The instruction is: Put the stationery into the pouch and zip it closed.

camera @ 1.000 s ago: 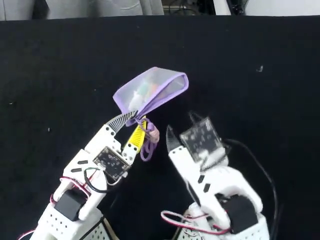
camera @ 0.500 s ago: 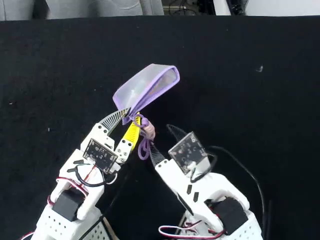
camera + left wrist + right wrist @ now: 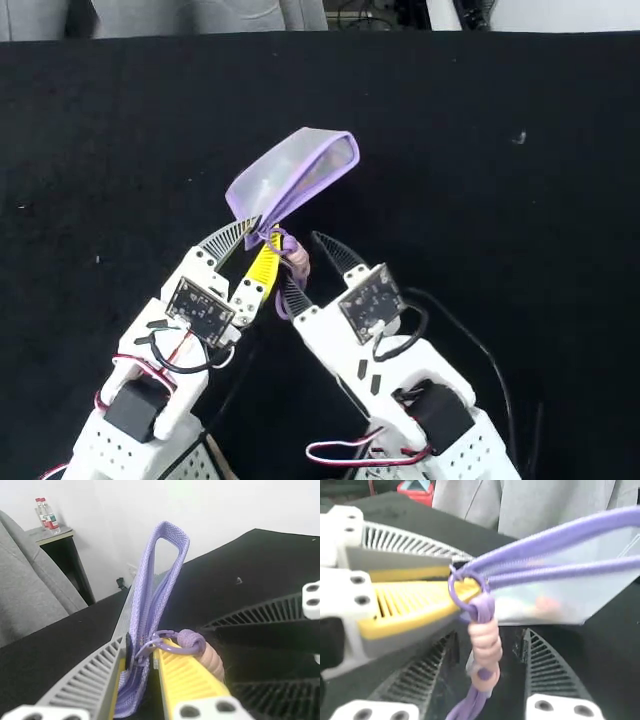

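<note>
1 purple pouch [image 3: 290, 180] pinched by left gripper [image 3: 263, 236], 1 pink zipper charm [image 3: 485, 645] between spread jaws of right gripper [image 3: 301, 260]

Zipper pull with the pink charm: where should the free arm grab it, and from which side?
Grip the pink charm just below the purple ring, coming from the open side opposite the left gripper, which clamps the pouch at its end. The charm hangs free and is thick enough to pinch, and the right gripper, open, straddles it there.
</note>
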Tool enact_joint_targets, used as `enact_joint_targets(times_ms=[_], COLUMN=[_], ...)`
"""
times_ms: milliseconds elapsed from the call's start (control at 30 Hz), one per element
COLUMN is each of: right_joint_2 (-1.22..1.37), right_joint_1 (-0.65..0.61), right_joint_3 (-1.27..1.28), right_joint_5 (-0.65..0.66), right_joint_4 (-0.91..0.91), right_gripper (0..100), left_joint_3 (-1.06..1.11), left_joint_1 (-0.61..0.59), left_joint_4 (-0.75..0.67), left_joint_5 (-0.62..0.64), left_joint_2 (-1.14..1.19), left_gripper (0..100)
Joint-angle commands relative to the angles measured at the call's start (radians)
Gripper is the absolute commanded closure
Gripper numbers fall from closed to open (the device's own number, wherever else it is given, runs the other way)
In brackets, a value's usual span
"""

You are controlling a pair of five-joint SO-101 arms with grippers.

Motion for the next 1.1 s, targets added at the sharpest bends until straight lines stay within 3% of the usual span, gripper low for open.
enact_joint_targets(times_ms=[0, 300, 500, 767, 1067], right_joint_2=[-0.157, -0.154, -0.153, -0.15, -0.113], right_joint_1=[0.0, 0.006, 0.012, 0.014, 0.133], right_joint_3=[-0.001, 0.053, -0.027, -0.045, -0.285], right_joint_5=[-0.005, -0.005, -0.005, -0.005, 0.058], right_joint_4=[-0.052, -0.115, -0.044, -0.025, 0.126], right_gripper=[80.8, 81.6, 97.7, 98.7, 98.7], left_joint_3=[-0.03, -0.031, -0.031, -0.03, -0.018], left_joint_1=[-0.021, -0.015, -0.016, -0.021, -0.021], left_joint_4=[0.005, 0.037, 0.038, 0.038, 0.04], left_joint_5=[0.015, 0.015, 0.015, 0.014, -0.044], left_joint_2=[0.005, 0.003, 0.003, 0.003, 0.003], left_gripper=[97, 97, 97, 97, 97])
